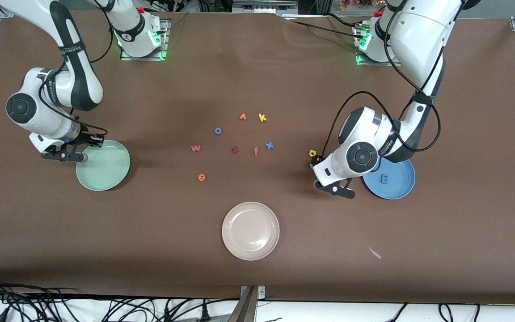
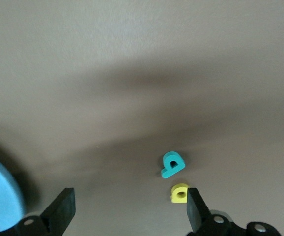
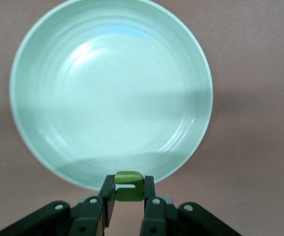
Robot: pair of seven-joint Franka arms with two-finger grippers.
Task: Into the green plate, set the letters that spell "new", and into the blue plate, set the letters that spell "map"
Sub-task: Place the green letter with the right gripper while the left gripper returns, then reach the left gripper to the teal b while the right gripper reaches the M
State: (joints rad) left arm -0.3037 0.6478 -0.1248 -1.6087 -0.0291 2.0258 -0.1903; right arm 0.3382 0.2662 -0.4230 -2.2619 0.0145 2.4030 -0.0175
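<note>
A brown cloth is covering the table (image 1: 245,282) in the front view, cables are trailing along its near edge, and a beige-white plate (image 1: 251,230) is sitting near the middle of that edge; the salmon-red w (image 1: 196,148) and orange e (image 1: 201,177) are lying around the table's centre among other small letters; the green plate (image 1: 103,165) is resting toward the right arm's end and the blue plate (image 1: 396,181) toward the left arm's end with the periwinkle m (image 1: 385,179) in it; the right arm is bending down so the right gripper (image 1: 88,147) is hanging over the green plate's edge; the left arm is folding low beside the blue plate; in the left wrist view the left gripper (image 2: 129,209) is spreading released over the cloth, with the teal p (image 2: 172,165) and yellow a (image 2: 180,192) lying just beside each other on the cloth; in the right wrist view the right gripper is grasping the green n (image 3: 128,186) over the green plate's rim.
</note>
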